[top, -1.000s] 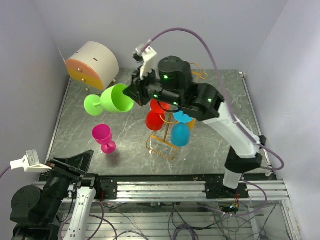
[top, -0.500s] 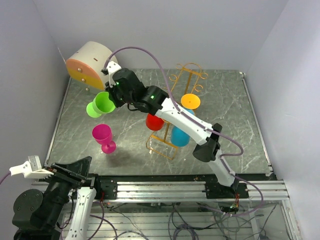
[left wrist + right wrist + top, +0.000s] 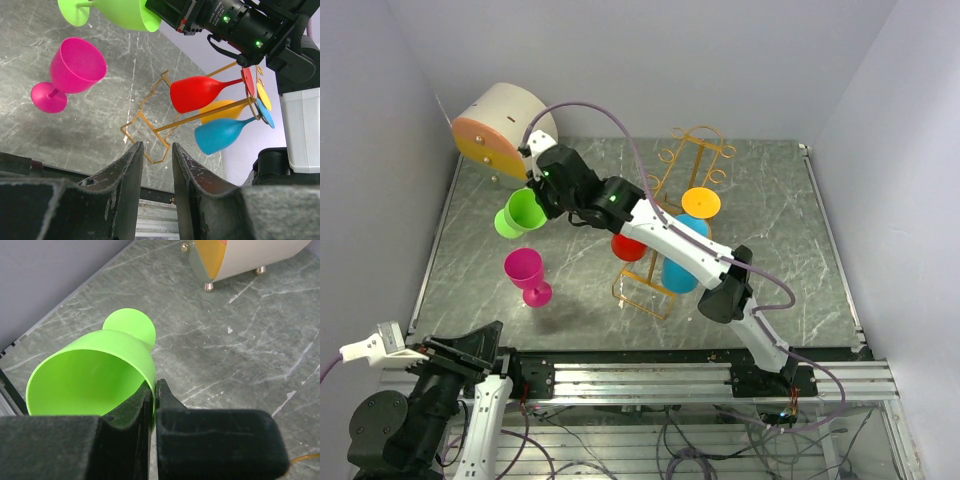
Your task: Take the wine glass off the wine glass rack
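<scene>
Black and empty at the near edge, kept the left gripper [image 3: 156, 150] parted, narrowing. Beyond the pink glass [image 3: 525, 270], swung the green wine glass [image 3: 520, 212], rim pinched in the right gripper [image 3: 152, 390], leftward and well clear of the wine glass rack [image 3: 200, 116]; likely left only the set-down.
</scene>
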You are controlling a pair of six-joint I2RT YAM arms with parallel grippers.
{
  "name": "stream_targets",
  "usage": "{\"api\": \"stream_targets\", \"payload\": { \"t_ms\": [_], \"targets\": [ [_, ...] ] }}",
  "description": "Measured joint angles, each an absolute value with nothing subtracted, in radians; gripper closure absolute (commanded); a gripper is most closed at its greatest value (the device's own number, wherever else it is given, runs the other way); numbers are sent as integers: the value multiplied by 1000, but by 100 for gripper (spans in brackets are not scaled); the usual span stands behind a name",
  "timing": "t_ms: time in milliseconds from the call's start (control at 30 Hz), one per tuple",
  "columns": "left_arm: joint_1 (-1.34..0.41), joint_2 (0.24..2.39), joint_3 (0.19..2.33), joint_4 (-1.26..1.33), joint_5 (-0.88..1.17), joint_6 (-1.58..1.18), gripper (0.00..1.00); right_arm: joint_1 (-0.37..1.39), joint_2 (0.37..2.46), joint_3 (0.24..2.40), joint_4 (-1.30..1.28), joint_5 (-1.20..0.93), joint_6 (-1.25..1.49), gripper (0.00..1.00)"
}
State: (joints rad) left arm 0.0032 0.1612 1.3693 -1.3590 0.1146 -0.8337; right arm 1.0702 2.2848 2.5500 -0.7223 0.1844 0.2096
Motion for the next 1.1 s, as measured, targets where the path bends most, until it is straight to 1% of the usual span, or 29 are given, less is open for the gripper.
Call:
{"api": "stream_targets", "payload": {
  "t_ms": [467, 1100],
  "targets": [
    [4, 152, 1359, -1384, 112, -833, 60, 1087, 2341, 2551, -725, 288, 213, 100],
    [4, 137, 1333, -1390, 111, -834, 61, 1121, 2427, 2550, -729, 296, 197, 100]
  ]
}}
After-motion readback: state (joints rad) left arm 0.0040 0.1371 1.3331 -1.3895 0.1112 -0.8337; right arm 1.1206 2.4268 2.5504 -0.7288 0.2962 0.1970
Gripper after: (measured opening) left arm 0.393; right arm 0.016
